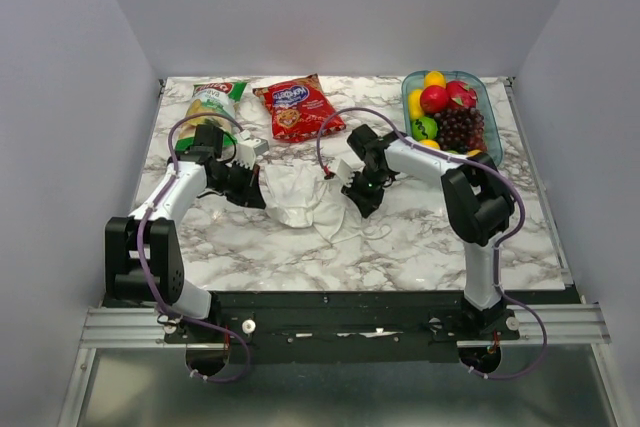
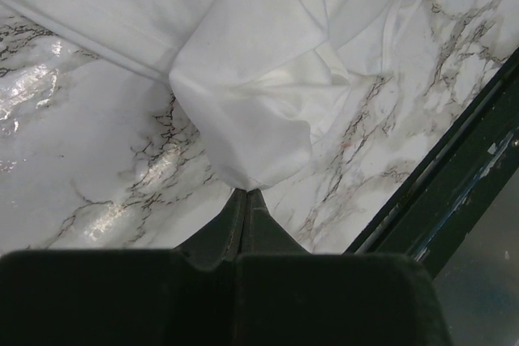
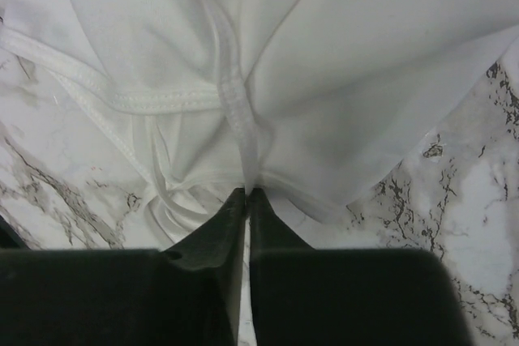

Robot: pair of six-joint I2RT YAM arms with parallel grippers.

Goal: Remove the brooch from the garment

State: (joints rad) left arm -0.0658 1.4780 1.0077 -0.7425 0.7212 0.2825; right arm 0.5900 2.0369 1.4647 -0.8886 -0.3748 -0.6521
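The white garment (image 1: 298,197) lies crumpled on the marble table (image 1: 400,247) between my two arms. My left gripper (image 1: 262,192) is at its left edge. In the left wrist view this gripper (image 2: 246,193) is shut, pinching the tip of a fold of the garment (image 2: 251,95). My right gripper (image 1: 352,197) is at the garment's right edge. The right wrist view shows the right gripper (image 3: 247,192) shut on a stitched seam of the garment (image 3: 340,62), with the cloth bunched at the tips. The brooch is hidden in every view.
A green snack bag (image 1: 215,102) and a red snack bag (image 1: 297,107) lie at the back left. A clear tray (image 1: 492,112) of fruit stands at the back right. The table's dark front rail (image 2: 454,176) runs well clear of the left gripper.
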